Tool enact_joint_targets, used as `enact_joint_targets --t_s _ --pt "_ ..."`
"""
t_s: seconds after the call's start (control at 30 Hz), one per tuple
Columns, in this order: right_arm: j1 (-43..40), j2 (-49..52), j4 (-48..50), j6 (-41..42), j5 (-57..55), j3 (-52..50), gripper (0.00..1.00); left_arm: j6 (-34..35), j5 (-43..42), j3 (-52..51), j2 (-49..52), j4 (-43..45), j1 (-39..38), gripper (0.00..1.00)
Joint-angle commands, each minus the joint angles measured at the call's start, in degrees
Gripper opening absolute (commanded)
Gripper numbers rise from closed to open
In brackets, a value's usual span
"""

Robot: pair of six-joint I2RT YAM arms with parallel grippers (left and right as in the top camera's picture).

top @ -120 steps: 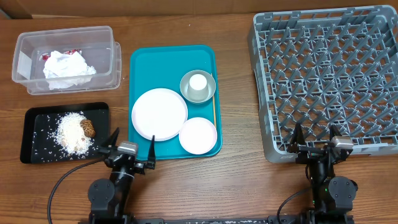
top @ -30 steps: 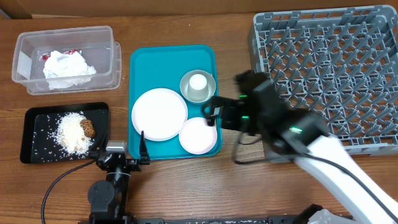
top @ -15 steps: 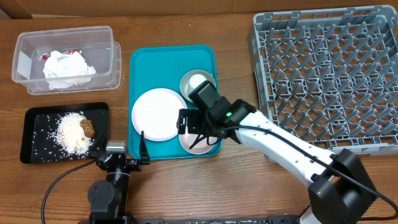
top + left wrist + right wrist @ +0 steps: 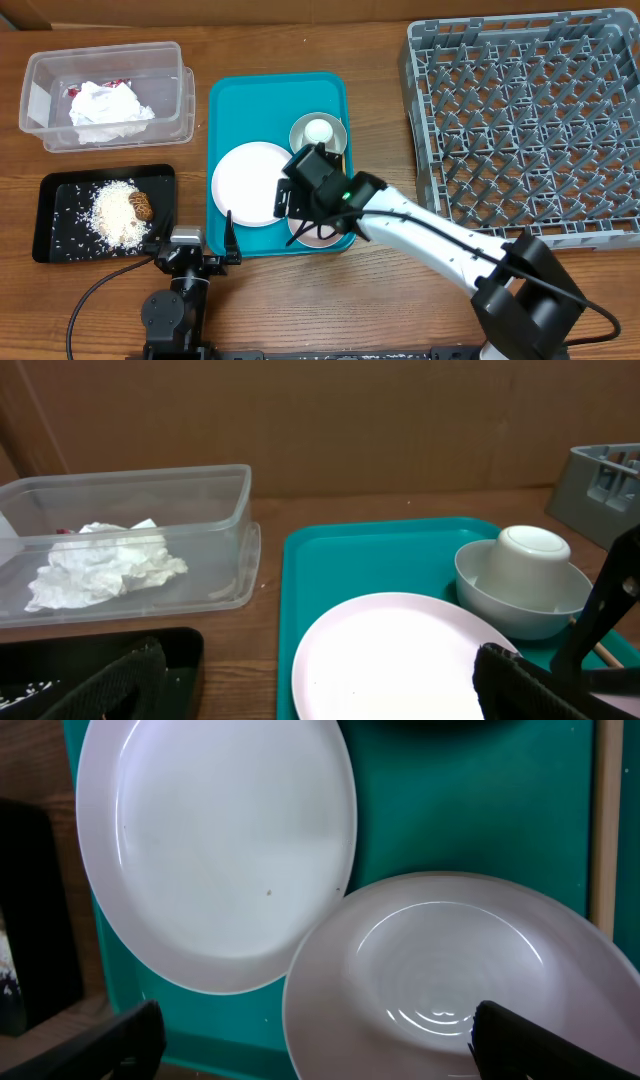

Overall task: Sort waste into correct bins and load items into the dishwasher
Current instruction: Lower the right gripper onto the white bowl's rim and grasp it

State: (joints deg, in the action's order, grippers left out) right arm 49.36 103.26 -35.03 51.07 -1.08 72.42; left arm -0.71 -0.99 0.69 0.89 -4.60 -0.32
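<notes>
- Right gripper (image 4: 305, 212) is over the front half of the teal tray (image 4: 232, 100), hanging above the small pinkish-white dish (image 4: 460, 980).
- Its jaws are spread wide with nothing between the pads. In the wrist view one fingertip sits at each bottom corner.
- Only the dish's left part lies in the gap between those fingertips, offset toward the finger on the picture's right. Its left-hand rim is well inside the other finger. I can't tell whether a finger touches it.
- The large white plate (image 4: 215, 840) is just beside the dish, rims meeting or slightly overlapping. It is outside the right gripper's span.
- The wooden stick (image 4: 603, 820) runs along the tray's right edge, beside the dish.
- The grey bowl (image 4: 520, 605) is at the back of the tray with the white cup (image 4: 527, 555) upside down inside it. Both are behind the right gripper and untouched.
- Left gripper (image 4: 195, 243) sits at the front table edge near the tray's front-left corner. Its jaws are wide apart and hold nothing.
- The clear tub (image 4: 185, 95) at back left holds crumpled napkins (image 4: 108, 108), with a red wrapper (image 4: 72, 90) showing under them.
- The black tray (image 4: 50, 195) at front left holds the rice crumbs (image 4: 112, 215) and the brown lump (image 4: 143, 205).
- The dish rack (image 4: 530, 120) is on the right, well apart from the teal tray.
</notes>
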Motion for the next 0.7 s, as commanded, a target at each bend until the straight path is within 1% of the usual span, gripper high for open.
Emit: enact_joint_targets --t_s 0.0,0.1,0.3,0.37,0.47,0.53,0.67 --pt "2.34 0.09 0.96 2.80 -7.39 1.70 0.99 0.72 0.52 -0.42 -0.68 0.24 0.42 1.00" --pt "2.75 0.70 1.11 3.37 -9.42 1.68 0.98 0.72 0.52 -0.42 -0.68 0.22 0.39 1.00" --pt "2.75 3.32 2.03 3.19 -9.40 1.68 0.94 0.72 0.52 -0.42 -0.68 0.24 0.42 1.00" --pt "2.80 4.09 2.03 3.19 -9.18 1.68 0.97 0.72 0.52 -0.42 -0.68 0.24 0.42 1.00" --pt "3.58 4.24 2.03 2.93 -8.94 1.68 0.97 0.72 0.52 -0.42 -0.68 0.24 0.42 1.00" --pt "4.28 4.28 1.95 2.99 -9.88 1.68 0.92 0.72 0.52 -0.42 -0.68 0.24 0.42 1.00" --pt "4.59 6.05 2.43 3.04 -10.05 1.68 0.88 0.72 0.52 -0.42 -0.68 0.22 0.42 1.00"
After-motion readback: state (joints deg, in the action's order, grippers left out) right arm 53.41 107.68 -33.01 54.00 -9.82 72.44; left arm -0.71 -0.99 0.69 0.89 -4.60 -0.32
